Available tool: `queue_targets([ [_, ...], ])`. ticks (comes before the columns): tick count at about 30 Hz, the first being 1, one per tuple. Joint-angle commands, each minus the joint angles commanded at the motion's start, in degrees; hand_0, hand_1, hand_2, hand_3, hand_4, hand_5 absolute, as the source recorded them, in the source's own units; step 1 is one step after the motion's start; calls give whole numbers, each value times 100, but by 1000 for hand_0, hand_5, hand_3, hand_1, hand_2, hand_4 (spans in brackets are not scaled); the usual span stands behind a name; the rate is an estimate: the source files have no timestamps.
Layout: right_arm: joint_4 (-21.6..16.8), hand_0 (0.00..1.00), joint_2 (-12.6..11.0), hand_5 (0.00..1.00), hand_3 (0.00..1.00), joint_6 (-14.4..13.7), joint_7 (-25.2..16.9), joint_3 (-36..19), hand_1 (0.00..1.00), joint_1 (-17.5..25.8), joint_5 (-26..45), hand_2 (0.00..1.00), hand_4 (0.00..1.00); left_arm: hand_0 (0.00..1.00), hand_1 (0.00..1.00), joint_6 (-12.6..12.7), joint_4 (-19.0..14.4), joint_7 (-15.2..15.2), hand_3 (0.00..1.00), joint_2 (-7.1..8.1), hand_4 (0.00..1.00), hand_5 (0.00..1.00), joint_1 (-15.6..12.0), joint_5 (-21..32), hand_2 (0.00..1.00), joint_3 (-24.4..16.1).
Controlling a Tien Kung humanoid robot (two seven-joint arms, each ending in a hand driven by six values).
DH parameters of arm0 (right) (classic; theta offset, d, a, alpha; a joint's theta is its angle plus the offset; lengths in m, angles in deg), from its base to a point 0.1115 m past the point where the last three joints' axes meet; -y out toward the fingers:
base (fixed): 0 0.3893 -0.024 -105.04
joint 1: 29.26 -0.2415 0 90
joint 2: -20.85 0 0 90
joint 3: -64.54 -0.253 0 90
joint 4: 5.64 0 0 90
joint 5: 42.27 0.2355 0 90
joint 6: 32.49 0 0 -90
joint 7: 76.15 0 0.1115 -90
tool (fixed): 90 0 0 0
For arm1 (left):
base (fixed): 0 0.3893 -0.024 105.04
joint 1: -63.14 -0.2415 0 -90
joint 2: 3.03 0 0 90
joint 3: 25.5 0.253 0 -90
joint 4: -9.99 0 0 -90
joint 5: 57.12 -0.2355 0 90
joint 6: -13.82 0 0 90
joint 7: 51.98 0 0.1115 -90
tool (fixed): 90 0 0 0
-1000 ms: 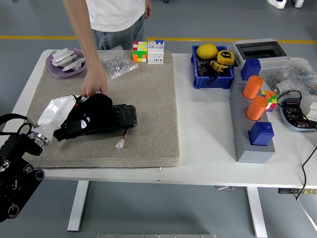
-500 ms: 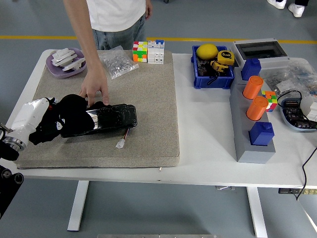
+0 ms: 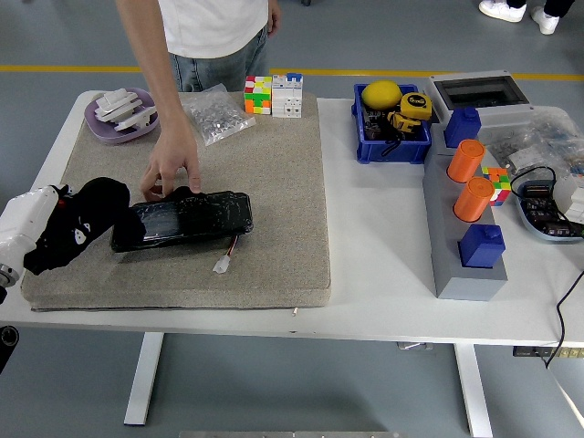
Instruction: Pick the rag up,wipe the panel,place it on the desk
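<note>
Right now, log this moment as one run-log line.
left hand: shut on rag, at panel's left end | right hand: not in view | person's hand: steadying panel | panel on mat

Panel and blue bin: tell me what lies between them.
In the head view, nothing stands between the black panel and the blue bin: only bare beige mat, then bare white table. The panel's small white connector lies nearer, off that line.
</note>
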Motion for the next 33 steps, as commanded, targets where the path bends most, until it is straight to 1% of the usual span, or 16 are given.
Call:
queue_targets([
  [4,0,794,3,463,599,1,-3,14,676,-1,14,680,991,290,361,47,110,40,503,-23,455,2,41,18,549,-135],
  [7,0,795,4,463,599,-2,-1,9,675,-6,3,680,991,297,372,114,313,152,505,-26,462,2,173,124,549,-109],
  [11,0,795,2,463,599,-9,6,-18,675,-19,-38,680,991,297,372,201,638,316,505,-101,462,2,403,269,549,-43],
  [12,0,795,1,463,599,-11,8,-28,675,-22,-54,680,991,395,508,215,732,352,534,-130,425,2,468,295,564,-26],
  [15,0,795,1,463,599,-12,11,-56,675,-26,-89,680,991,395,508,198,1002,410,534,-202,425,2,625,359,564,-13],
  [17,0,795,2,463,599,-12,10,-64,675,-27,-99,680,991,395,508,167,1118,420,534,-223,425,2,681,386,564,-14],
  [18,0,795,3,463,599,-11,11,-63,675,-28,-103,680,991,573,687,130,1189,380,569,-235,551,69,711,361,624,-21],
  [22,0,795,10,463,599,-11,8,-69,675,-33,-105,680,991,573,687,-60,1385,172,569,-271,551,69,756,291,624,-81],
  [23,0,795,12,463,599,-11,8,-72,675,-34,-108,680,991,573,687,-80,1403,162,569,-273,551,69,754,295,624,-88],
  [24,0,795,14,464,600,-10,8,-75,675,-34,-111,680,990,723,805,-98,1418,151,642,-273,672,123,747,295,737,-95],
  [29,0,795,29,464,600,-7,7,-39,675,-27,-77,680,990,723,805,-159,1364,107,642,-295,672,123,688,304,737,-157],
  [30,0,795,31,463,600,-6,6,-25,675,-24,-63,680,990,803,831,-156,1335,92,821,-300,856,291,674,285,807,-172],
  [33,0,795,34,463,600,-5,6,3,675,-16,-45,680,990,803,831,-170,1270,47,821,-304,856,291,639,254,807,-206],
])
